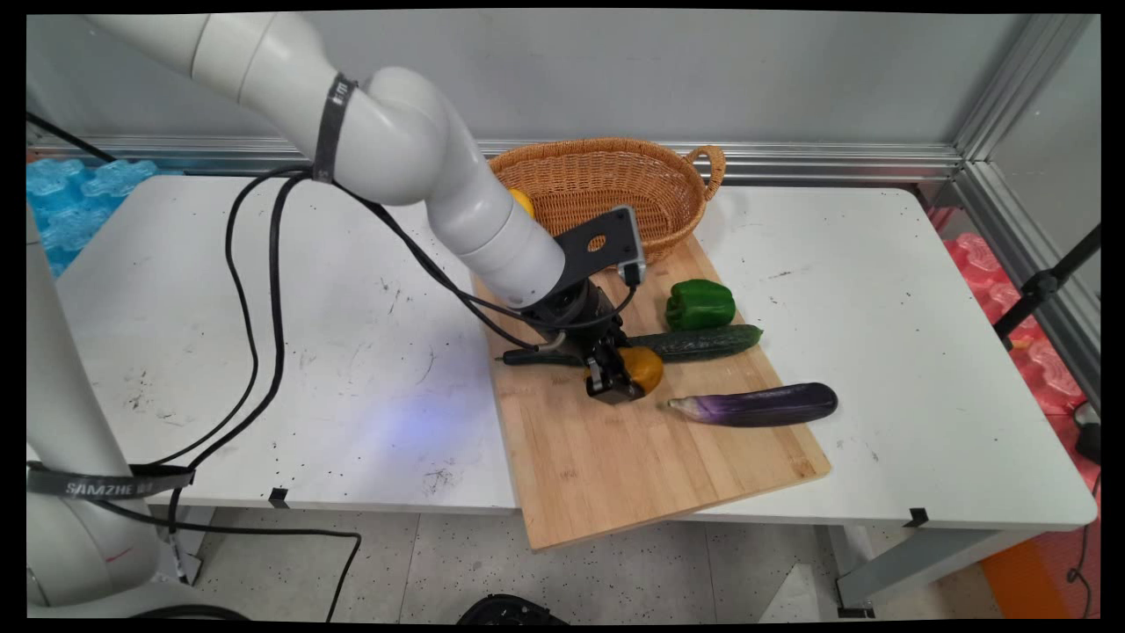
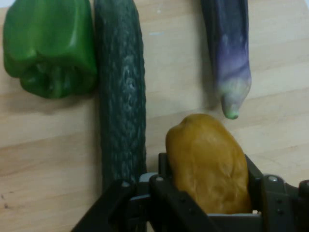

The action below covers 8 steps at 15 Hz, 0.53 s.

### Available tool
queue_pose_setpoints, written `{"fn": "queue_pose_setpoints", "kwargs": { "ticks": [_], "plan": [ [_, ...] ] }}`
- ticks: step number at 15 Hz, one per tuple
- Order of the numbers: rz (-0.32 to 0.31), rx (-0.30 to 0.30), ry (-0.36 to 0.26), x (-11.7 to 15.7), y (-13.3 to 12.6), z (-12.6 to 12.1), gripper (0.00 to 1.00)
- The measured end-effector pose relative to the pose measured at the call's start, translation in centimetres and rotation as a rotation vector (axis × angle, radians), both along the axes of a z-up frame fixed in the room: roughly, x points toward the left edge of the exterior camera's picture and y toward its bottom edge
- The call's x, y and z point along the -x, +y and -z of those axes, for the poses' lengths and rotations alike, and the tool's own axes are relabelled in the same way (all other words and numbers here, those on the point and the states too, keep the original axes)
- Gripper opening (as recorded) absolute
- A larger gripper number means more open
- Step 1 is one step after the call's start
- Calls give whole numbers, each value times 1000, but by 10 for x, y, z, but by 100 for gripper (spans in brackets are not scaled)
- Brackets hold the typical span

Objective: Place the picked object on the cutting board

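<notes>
White surface point(image 1: 879, 290), wide and scuffed, carries a long pale bamboo cutting board point(image 1: 615, 457) that overhangs the near edge. At the board's far end sits an oval woven wicker basket with a loop handle point(image 1: 615, 189); a rounded yellow thing point(image 1: 522, 202) shows at its left rim, mostly hidden behind the arm, so whether it lies inside cannot be told. On the board, largest to smallest: a long dark green bumpy cucumber point(image 1: 703, 341), a slim purple eggplant with a pale stem end point(image 1: 756, 405), a blocky green bell pepper point(image 1: 700, 304), and a small orange-yellow pepper-like vegetable point(image 1: 646, 367). The black two-finger jaws point(image 1: 620, 380) are low over the middle of the board and clamped on that orange-yellow vegetable point(image 2: 210, 164), one finger on each flank. Progress, as a judgement: the grasp looks made, but the vegetable is at board level, just beside the cucumber and near the eggplant's stem tip, so any lift or carry appears not yet done; the other three vegetables lie ungripped on the board. Main view gives the whole layout, with the basket, the surface and the arm's approach from the upper left, none of which the hand view shows. Hand view gives the grip itself: the vegetable seated between the fingers, cucumber point(image 2: 120, 96) running alongside it, green pepper point(image 2: 48, 46) beyond that, eggplant point(image 2: 227, 53) tip pointing at the held piece without touching it.
</notes>
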<state>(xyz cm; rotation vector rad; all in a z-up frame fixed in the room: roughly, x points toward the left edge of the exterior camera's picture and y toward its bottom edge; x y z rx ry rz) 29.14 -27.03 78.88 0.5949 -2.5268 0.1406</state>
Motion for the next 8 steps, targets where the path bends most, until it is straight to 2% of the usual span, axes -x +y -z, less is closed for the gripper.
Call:
{"fn": "queue_pose_setpoints", "kwargs": {
  "ticks": [2, 3, 8],
  "plan": [
    [4, 0, 0, 0, 1, 6, 0],
    [5, -1, 1, 0, 2, 7, 100],
    [7, -1, 8, 2, 3, 11, 100]
  ]
}}
